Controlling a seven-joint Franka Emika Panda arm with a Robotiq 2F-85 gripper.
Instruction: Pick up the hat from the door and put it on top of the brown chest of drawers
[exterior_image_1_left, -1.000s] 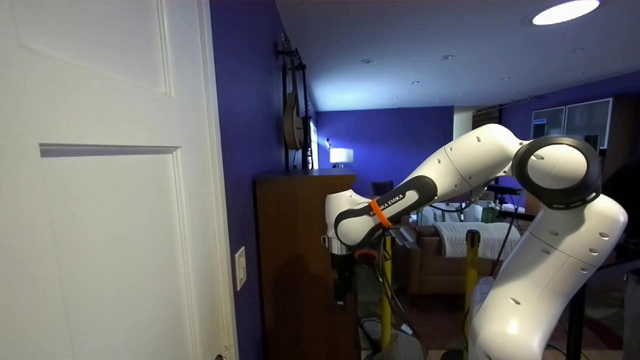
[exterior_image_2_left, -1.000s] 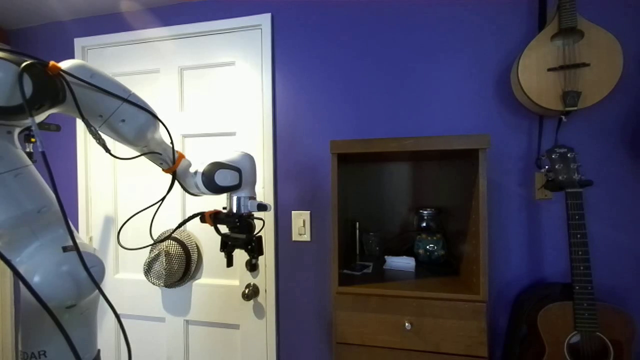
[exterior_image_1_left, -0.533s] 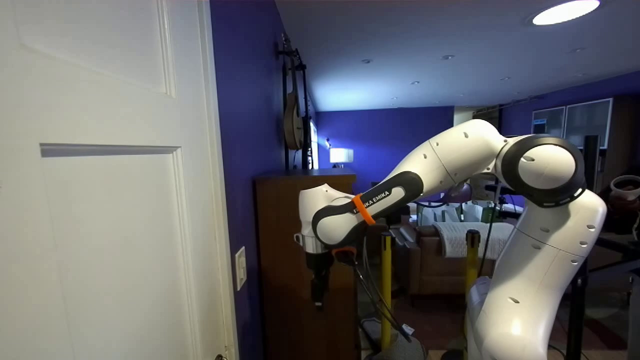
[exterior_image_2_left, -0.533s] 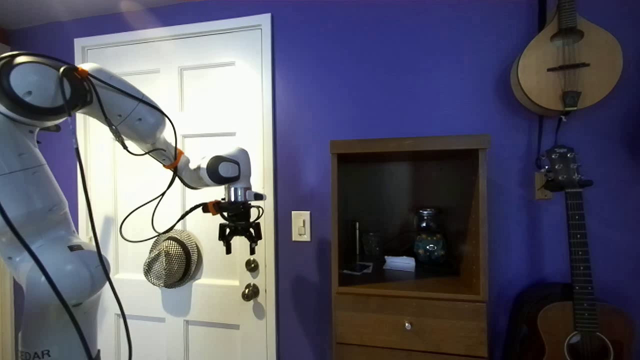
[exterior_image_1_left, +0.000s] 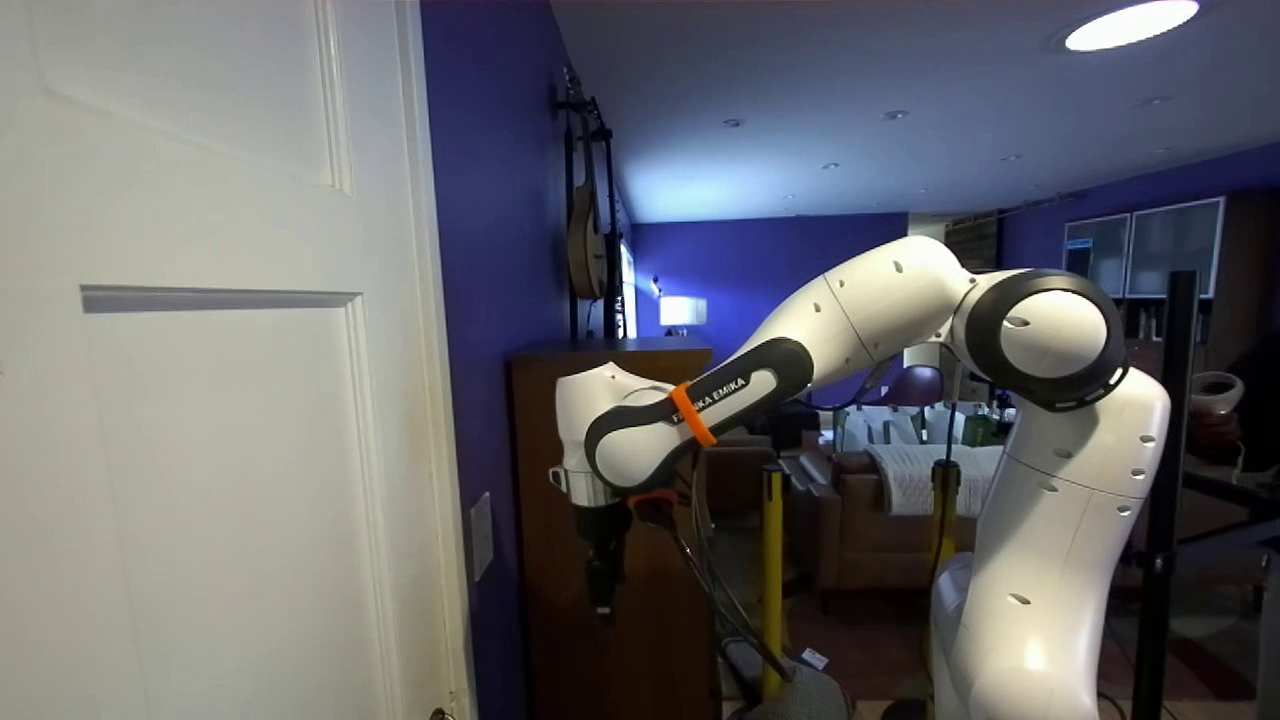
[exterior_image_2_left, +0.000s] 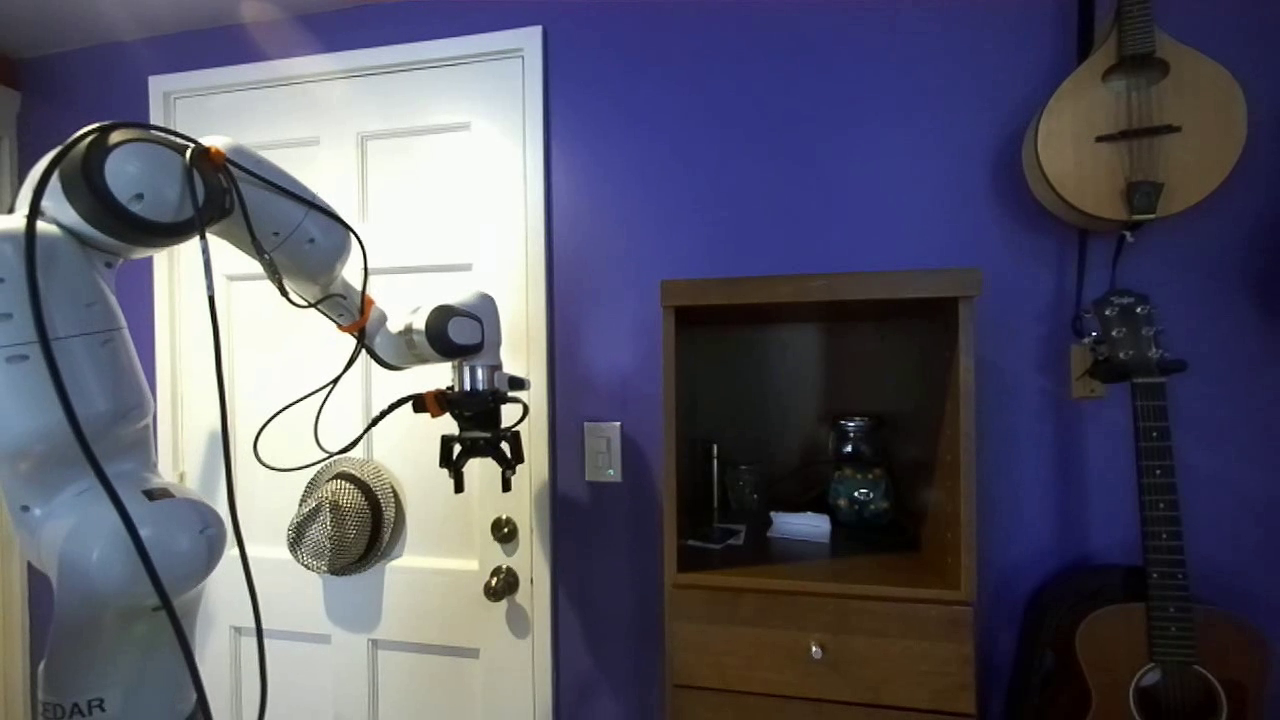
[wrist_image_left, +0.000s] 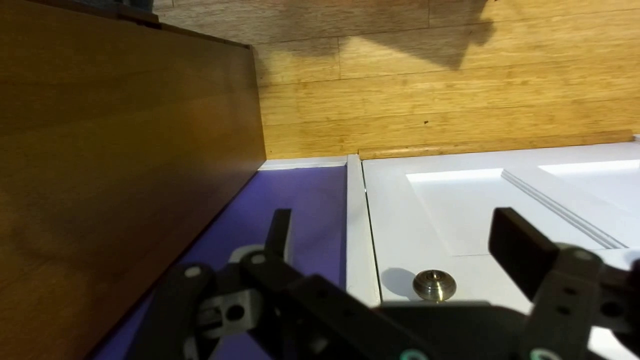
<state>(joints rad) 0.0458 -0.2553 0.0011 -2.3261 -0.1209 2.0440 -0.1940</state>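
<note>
The hat (exterior_image_2_left: 342, 520), light and speckled with a dark band, hangs on the white door (exterior_image_2_left: 440, 220), left of the doorknob in an exterior view. It is out of view in the wrist view. The door also shows in the other views (exterior_image_1_left: 230, 480) (wrist_image_left: 395, 215). The brown chest of drawers (exterior_image_2_left: 820, 288) stands right of the door, its flat top above an open shelf; its side fills the left of the wrist view (wrist_image_left: 150, 110). My gripper (exterior_image_2_left: 483, 486) points down, open and empty, right of the hat and apart from it. It also shows in the wrist view (wrist_image_left: 390, 225).
A round doorknob (exterior_image_2_left: 501, 583) and a lock (exterior_image_2_left: 504, 529) stick out from the door below my gripper. A light switch (exterior_image_2_left: 602, 452) is on the purple wall. Stringed instruments (exterior_image_2_left: 1140, 130) hang at the right. Yellow posts (exterior_image_1_left: 772, 570) and a brown sofa (exterior_image_1_left: 860, 550) stand behind the arm.
My gripper has moved toward the wall with the door: leftward in an exterior view, and slightly higher in the picture beside the hat. The arm's elbow has come forward. The hat has not moved.
</note>
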